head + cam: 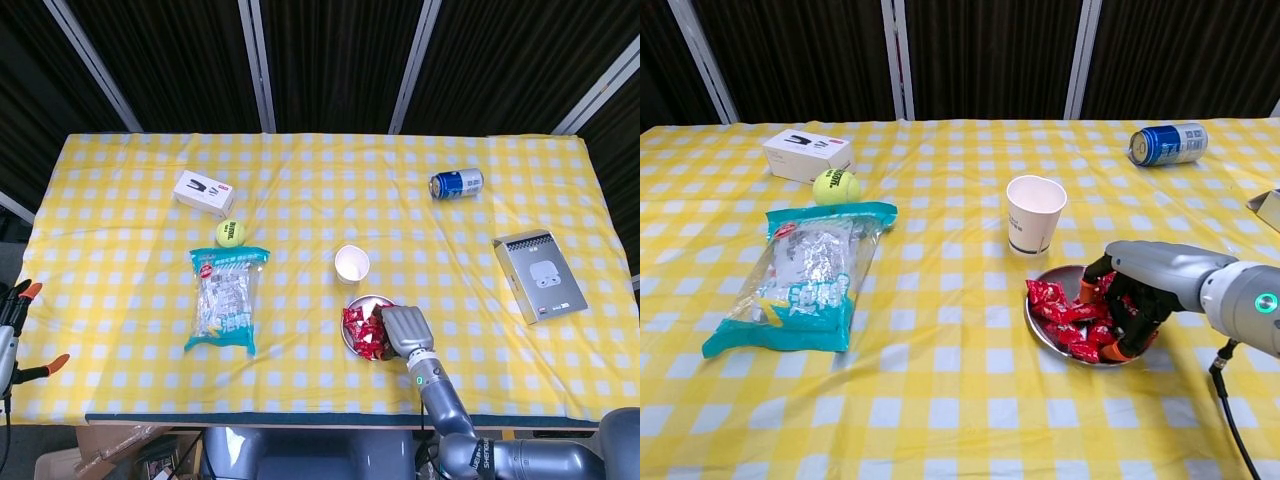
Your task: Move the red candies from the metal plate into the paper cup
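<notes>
While the right hand (1137,295) reaches down into the metal plate (1052,280), its fingers (1118,349) curl in among the red candies (1068,318); whether they actually pinch one cannot be told. These candies lie piled on the plate near the front edge of the bench (940,420), on top of a yellow checked cloth. Just behind the plate, a white paper cup (1033,214) stands upright. Well off to the left lie a snack bag (810,274) and a tennis ball (835,186).
</notes>
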Available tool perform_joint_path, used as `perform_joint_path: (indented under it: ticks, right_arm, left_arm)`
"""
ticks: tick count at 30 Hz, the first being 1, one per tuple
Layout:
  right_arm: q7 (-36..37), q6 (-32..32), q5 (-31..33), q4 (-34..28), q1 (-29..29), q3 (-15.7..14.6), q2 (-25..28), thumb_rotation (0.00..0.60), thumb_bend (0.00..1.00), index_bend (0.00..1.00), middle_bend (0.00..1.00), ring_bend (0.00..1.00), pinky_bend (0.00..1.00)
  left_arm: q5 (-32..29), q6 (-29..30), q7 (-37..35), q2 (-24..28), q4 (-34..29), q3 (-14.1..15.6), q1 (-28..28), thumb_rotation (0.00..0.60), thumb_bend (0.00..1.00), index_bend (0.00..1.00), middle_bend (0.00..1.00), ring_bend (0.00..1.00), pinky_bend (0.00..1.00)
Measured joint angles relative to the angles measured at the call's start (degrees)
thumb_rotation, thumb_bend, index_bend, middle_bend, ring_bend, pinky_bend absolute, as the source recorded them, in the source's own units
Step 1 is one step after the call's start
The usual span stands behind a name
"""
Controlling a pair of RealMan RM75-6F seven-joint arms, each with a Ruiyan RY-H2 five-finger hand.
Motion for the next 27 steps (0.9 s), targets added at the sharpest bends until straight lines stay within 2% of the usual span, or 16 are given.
perform_joint_path:
  ticks: [4,9,17,27]
  right_arm:
    - [1.0,0.1,-0.6,0.6,0.1,0.0,-0.5,0.600,0.49,0.64,0.74,0.84,1.00]
    - [2.9,0.1,-1.7,1.6,0.2,0.5,-1.3,0.600,0.55,0.65,0.74,0.84,1.00]
    - [5.2,0.4,-3.5,2.6,0.8,2.0,-2.1,0.600,0.56,0.65,0.75,0.84,1.00]
    - [4.1,2.4,-4.5,-1.8,2.1,4.9,1.3,0.600,0.56,0.65,0.75,0.84,1.00]
  left_arm:
    - [0.2,0.1,-0.3,0.0,0.4,0.1,0.1,0.600,0.01,0.00,0.00,0.00,0.00]
    - [0.3,0.2,-0.5,-0.1,0.6,0.2,0.1,0.600,0.01,0.00,0.00,0.00,0.00]
    - [0.3,0.1,-0.5,-0.1,0.4,0.2,0.0,0.600,0.01,0.00,0.00,0.00,0.00]
    - [0.0,-0.2,-0.6,0.2,-0.2,0.2,-0.1,0.600,0.01,0.00,0.00,0.00,0.00]
